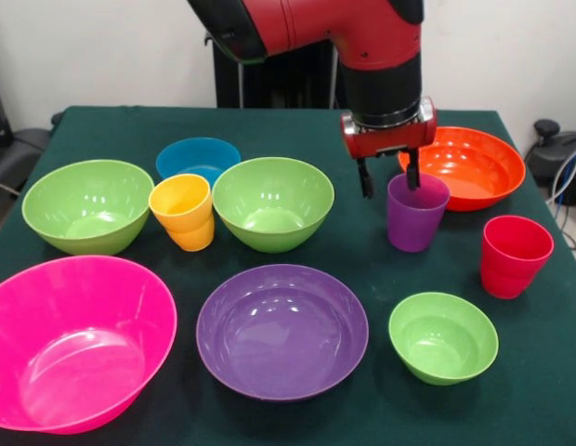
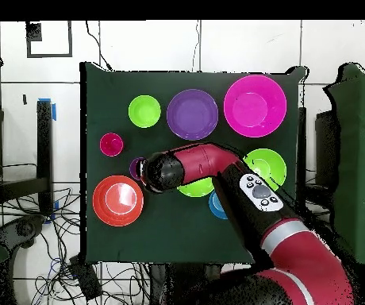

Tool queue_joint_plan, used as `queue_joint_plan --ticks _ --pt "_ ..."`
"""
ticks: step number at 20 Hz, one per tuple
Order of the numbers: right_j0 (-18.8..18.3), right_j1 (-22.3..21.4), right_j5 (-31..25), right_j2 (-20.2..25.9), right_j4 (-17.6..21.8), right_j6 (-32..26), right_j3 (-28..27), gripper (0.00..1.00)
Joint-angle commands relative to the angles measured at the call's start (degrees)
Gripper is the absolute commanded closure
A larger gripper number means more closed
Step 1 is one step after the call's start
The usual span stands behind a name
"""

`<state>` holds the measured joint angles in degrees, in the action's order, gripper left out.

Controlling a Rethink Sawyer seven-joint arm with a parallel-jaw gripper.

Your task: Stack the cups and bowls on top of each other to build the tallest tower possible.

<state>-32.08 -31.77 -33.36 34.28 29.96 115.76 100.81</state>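
1. Starting the tower: every cup and bowl sits apart on the green table (image 1: 362, 251), nothing stacked yet.
2. Next move, likely — rising away from the purple cup (image 1: 416, 216), beside the orange-red bowl (image 1: 474, 165).
3. Gripper (image 1: 389, 177) is spread, fingers straddling the cup's far rim — holding nothing.

A glossy hot pink plastic bowl (image 1: 74, 342) is showing at lower left, a wide purple plastic bowl (image 1: 281, 330) at lower centre, a red plastic cup (image 1: 515, 255) at right, on the dark green tablecloth (image 1: 362, 260).
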Motion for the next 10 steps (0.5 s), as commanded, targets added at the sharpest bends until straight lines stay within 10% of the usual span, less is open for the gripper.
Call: queue_joint_plan --ticks 1,10 --pt "-1.0 -7.3 -9.4 4.0 -2.5 -8.5 2.0 0.0" --pt "-0.1 -8.2 -10.6 3.6 -2.9 -7.2 1.5 0.0"
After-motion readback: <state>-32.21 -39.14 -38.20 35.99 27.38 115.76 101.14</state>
